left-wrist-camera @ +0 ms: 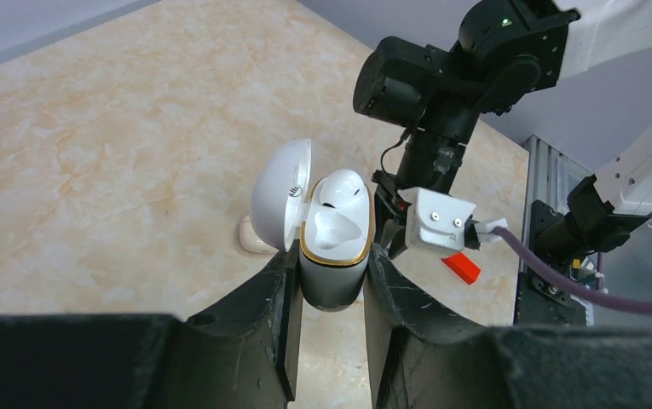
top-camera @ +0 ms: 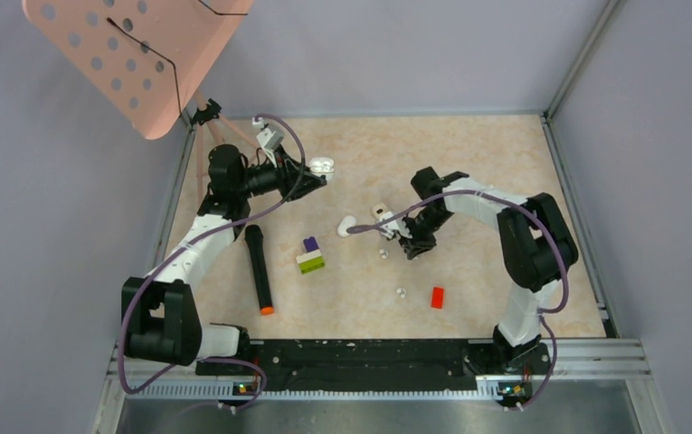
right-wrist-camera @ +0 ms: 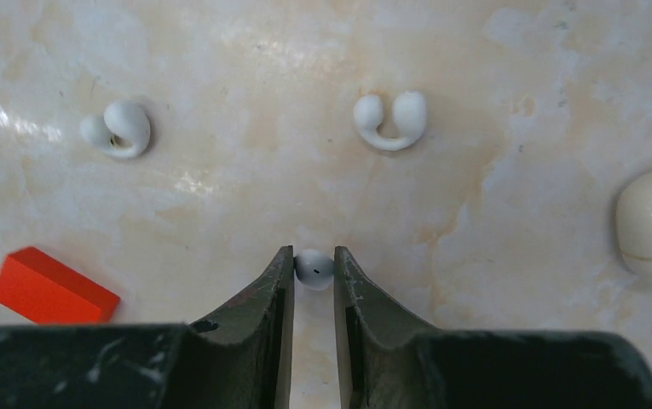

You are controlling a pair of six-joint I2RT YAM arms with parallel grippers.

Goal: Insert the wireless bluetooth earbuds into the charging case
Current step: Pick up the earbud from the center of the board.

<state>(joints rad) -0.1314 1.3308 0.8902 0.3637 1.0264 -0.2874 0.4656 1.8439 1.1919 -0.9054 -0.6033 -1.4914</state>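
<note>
One earbud (left-wrist-camera: 339, 189) sits in the far well of the open charging case (left-wrist-camera: 331, 285), the near well empty; only the left wrist camera shows inside. The left gripper (left-wrist-camera: 332, 254) clamps the case. On the table (right-wrist-camera: 493, 196) the right gripper (right-wrist-camera: 314, 256) pinches a round earbud (right-wrist-camera: 314, 267). Beyond lie a hooked earbud (right-wrist-camera: 118, 129) and a second hooked earbud (right-wrist-camera: 390, 119).

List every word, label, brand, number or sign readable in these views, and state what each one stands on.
No text is legible in any view.
Charging case, inside its open lid: a small dark marking, too small to read.
Black marker: no lettering can be made out.
Red brick: no lettering can be made out.
</note>
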